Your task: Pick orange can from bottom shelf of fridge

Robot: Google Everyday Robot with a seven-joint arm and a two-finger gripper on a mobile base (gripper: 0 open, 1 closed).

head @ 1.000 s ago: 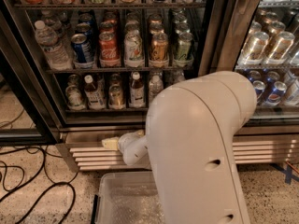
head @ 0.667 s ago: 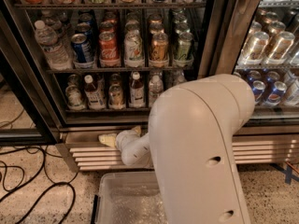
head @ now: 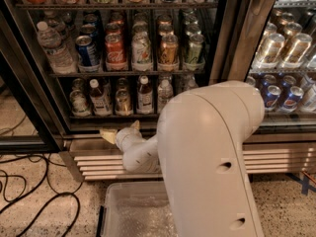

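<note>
**Spotter:** What's the ground like?

**Operator:** I've got a speckled floor (head: 44, 181), with black cables (head: 29, 201) looping on my left, well apart from the arm. Ahead stands the fridge (head: 231, 38), with its louvred grille (head: 94, 163) along the base. A clear plastic bin (head: 131, 211) sits on the floor just in front of it.

**Spotter:** Any room to move?

**Operator:** It's open to the left of my gripper (head: 120, 131). To the right, my own white arm (head: 212, 152) fills the view and hides that end of the bottom shelf (head: 94, 116).

**Spotter:** And the orange can (head: 122, 100)?

**Operator:** It's upright on that shelf, the third thing I can see from the left, with small bottles (head: 100, 97) on either side. My gripper hovers under the shelf's black front rail, above the grille and almost straight below the can. The fingers (head: 107, 135) are spread apart and hold nothing. The can stands above the gap between them, untouched.

**Spotter:** What's changed since a second ago?

**Operator:** The gripper has climbed from down by the grille slats to just under the rail. The cans and bottles haven't shifted.
</note>
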